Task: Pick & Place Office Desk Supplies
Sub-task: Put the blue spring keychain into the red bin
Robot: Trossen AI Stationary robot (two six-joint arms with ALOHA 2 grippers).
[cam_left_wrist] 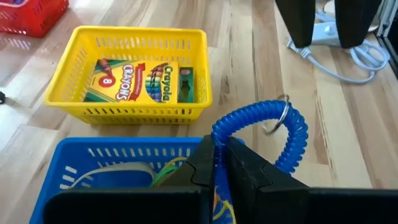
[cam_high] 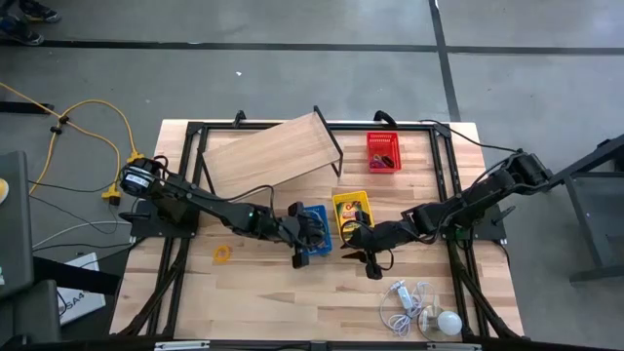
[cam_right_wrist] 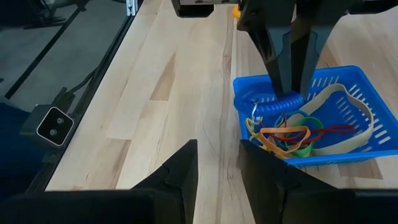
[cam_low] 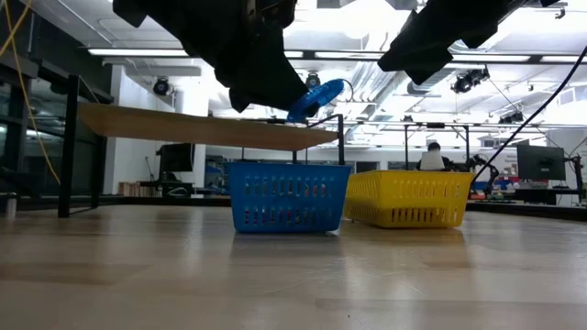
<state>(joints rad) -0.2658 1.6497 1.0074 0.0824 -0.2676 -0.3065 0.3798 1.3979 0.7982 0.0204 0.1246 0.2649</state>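
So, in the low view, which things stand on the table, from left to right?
Blue basket → yellow basket. The left gripper hangs above the blue basket, shut on a blue coil.

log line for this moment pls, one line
left gripper: shut on blue coil loop, above blue basket | right gripper: open, empty, beside blue basket | crayon box: in yellow basket

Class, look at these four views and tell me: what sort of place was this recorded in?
Probably a robotics lab or workshop. The low view shows an open hall with ceiling strip lights, desks with a monitor and a seated person behind the wooden table, which stands on bare concrete floor.
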